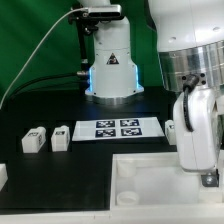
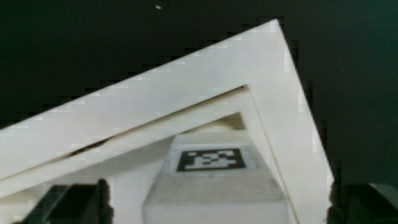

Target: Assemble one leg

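In the wrist view a white leg (image 2: 214, 185) with a black-and-white marker tag lies between my fingers, against a corner of the large white tray-like piece (image 2: 160, 100). My gripper (image 2: 217, 206) is open; the dark fingertips (image 2: 75, 203) stand on either side of the leg with a gap on each side. In the exterior view my gripper (image 1: 204, 176) hangs low over the right part of the tray-like piece (image 1: 150, 180) and hides that leg. Two more legs (image 1: 36, 140) (image 1: 60, 137) lie at the exterior view's left.
The marker board (image 1: 112, 128) lies mid-table in front of the robot base (image 1: 110, 60). Another small white part (image 1: 170, 130) sits right of it. One more white piece (image 1: 3, 175) shows at the left edge. The table is black.
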Controlling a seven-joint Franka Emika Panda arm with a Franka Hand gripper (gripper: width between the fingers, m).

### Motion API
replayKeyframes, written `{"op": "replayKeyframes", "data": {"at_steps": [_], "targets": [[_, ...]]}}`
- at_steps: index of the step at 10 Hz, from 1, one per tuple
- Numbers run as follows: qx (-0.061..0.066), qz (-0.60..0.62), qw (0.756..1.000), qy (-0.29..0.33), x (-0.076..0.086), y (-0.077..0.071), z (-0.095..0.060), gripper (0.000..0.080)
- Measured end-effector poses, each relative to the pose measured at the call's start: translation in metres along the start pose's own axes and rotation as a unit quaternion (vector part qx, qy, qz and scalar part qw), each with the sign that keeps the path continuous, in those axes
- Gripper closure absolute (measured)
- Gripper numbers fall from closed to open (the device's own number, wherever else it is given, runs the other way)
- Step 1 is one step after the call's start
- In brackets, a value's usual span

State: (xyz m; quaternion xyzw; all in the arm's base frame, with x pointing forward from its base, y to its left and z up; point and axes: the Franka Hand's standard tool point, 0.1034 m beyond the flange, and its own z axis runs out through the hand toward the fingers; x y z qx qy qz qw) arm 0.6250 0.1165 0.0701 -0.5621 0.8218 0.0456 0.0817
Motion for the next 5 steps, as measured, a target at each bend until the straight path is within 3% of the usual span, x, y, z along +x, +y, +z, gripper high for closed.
{"op": "replayKeyframes", "data": {"at_steps": [4, 5], "targets": [[0.015, -0.022, 0.999, -0.018, -0.028, 0.002, -0.031, 0.0151], [0.013, -0.023, 1.0, -0.017, -0.028, 0.004, -0.028, 0.0151]]}}
